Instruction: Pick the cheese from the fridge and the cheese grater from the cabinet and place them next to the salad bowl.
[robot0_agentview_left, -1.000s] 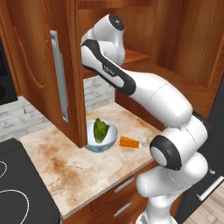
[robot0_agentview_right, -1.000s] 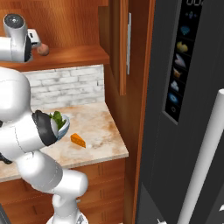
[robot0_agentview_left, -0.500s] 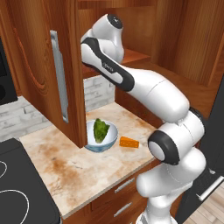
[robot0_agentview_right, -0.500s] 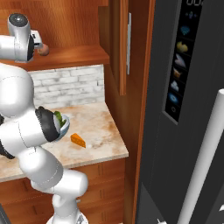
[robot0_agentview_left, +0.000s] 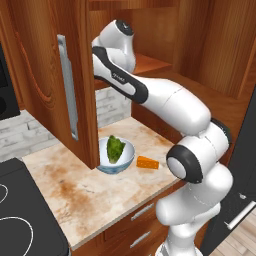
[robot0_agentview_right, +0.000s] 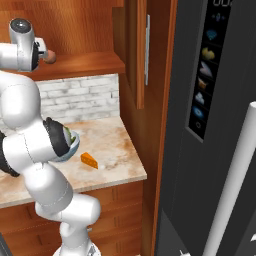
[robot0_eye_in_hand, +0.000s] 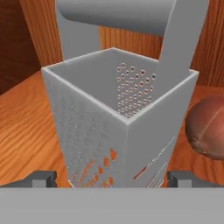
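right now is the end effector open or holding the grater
End effector: open, holding nothing; its fingertips stand wide to either side of the grater on the cabinet shelf.

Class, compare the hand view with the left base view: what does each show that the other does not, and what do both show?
Hand view alone: the cheese grater close up, standing upright on the wooden cabinet shelf, a brown round lump beside it, and the open fingers on either side of the grater's base.

Left base view alone: the salad bowl with lettuce, the cheese lying next to it on the counter, the cabinet door standing open, and the stove.

Both: the reddish-brown wood of the cabinet.
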